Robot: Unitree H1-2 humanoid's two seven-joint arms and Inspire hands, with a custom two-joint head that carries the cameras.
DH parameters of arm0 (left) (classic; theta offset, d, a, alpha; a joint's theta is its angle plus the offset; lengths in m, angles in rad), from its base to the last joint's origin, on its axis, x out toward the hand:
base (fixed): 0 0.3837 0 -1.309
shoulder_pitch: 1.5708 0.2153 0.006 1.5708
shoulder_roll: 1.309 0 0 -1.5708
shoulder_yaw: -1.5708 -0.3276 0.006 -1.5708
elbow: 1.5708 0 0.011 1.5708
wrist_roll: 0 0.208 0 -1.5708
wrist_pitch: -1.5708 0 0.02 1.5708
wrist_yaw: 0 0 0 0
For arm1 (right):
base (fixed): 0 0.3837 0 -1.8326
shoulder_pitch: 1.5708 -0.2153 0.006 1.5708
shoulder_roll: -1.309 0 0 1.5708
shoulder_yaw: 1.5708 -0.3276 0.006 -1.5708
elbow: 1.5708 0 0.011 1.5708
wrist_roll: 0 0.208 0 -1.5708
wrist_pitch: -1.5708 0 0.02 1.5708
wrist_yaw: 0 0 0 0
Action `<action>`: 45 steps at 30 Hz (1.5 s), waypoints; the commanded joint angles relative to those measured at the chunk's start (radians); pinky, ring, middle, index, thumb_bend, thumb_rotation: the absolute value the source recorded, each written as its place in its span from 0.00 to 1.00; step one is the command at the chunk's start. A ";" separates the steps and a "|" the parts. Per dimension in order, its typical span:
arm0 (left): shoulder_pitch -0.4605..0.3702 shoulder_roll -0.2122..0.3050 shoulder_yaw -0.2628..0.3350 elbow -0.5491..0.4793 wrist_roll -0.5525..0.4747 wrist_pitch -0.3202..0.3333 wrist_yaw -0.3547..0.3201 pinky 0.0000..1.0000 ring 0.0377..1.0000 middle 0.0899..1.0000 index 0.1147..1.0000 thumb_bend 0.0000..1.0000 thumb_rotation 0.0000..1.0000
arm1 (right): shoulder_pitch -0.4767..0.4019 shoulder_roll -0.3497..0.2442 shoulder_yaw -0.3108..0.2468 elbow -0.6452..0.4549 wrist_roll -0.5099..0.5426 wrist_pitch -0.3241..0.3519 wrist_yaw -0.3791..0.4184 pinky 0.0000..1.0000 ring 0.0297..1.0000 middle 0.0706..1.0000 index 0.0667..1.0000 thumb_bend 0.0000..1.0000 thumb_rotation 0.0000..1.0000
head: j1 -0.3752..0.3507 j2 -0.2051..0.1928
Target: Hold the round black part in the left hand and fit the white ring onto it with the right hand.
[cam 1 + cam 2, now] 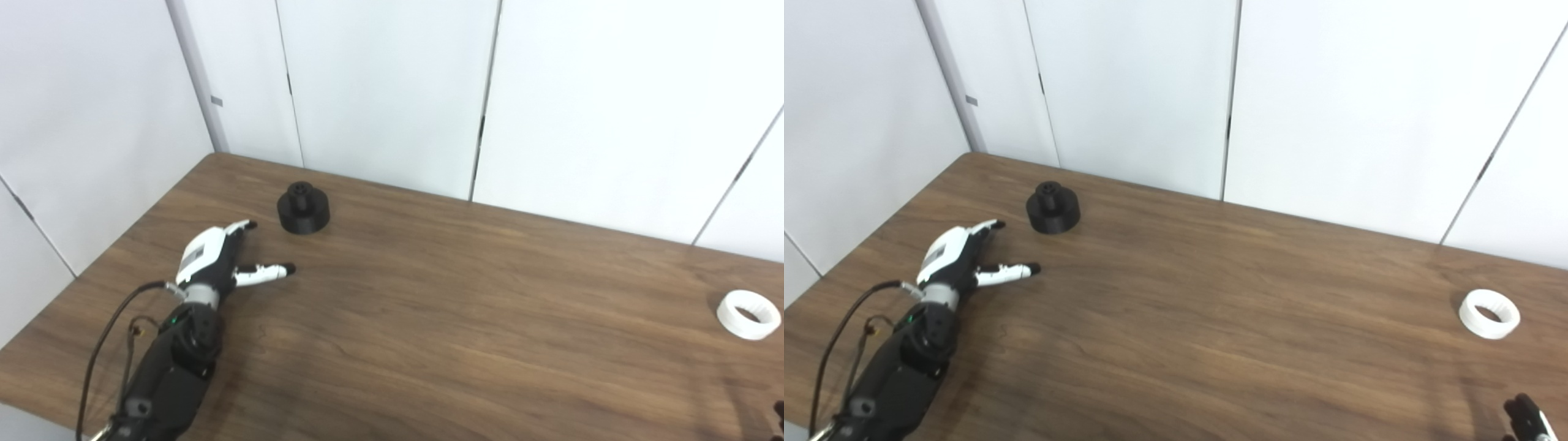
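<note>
Left hand (214, 257) hovers spread and empty, near the round black plastic part (303, 209). It should straddle the wide base squarely before closing. Right hand (1528, 419) barely shows; I can't tell its state.

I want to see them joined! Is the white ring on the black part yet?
No, the white plastic ring lies alone on the brown wooden table, far from the round black part.

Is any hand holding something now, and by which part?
Nothing is held. The left hand is open, apart from the black part. The ring lies alone.
</note>
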 commanded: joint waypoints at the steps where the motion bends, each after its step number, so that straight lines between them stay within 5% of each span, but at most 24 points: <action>1: -0.061 0.042 -0.002 0.006 0.011 0.002 0.031 1.00 0.97 0.94 0.87 1.00 0.48 | -0.015 -0.010 -0.005 -0.031 0.006 -0.036 -0.005 1.00 1.00 0.93 0.93 0.58 1.00 | -0.002 0.003; 18: -0.206 0.051 -0.039 0.197 -0.022 -0.008 0.052 1.00 0.98 0.94 0.85 1.00 0.44 | -0.007 -0.007 -0.004 -0.036 -0.002 -0.035 -0.008 1.00 1.00 0.93 0.92 0.59 1.00 | -0.008 -0.009; 35: -0.290 0.032 -0.084 0.279 -0.062 0.014 0.066 1.00 0.97 0.93 0.84 1.00 0.42 | 0.000 0.009 0.005 -0.046 -0.011 -0.050 -0.013 1.00 0.99 0.92 0.91 0.59 1.00 | -0.041 -0.013; 45: -0.317 0.026 -0.127 0.325 -0.077 -0.017 0.072 1.00 0.98 0.93 0.85 1.00 0.43 | -0.001 -0.009 0.021 -0.026 0.019 -0.084 0.019 1.00 1.00 0.97 0.96 0.68 1.00 | -0.058 -0.013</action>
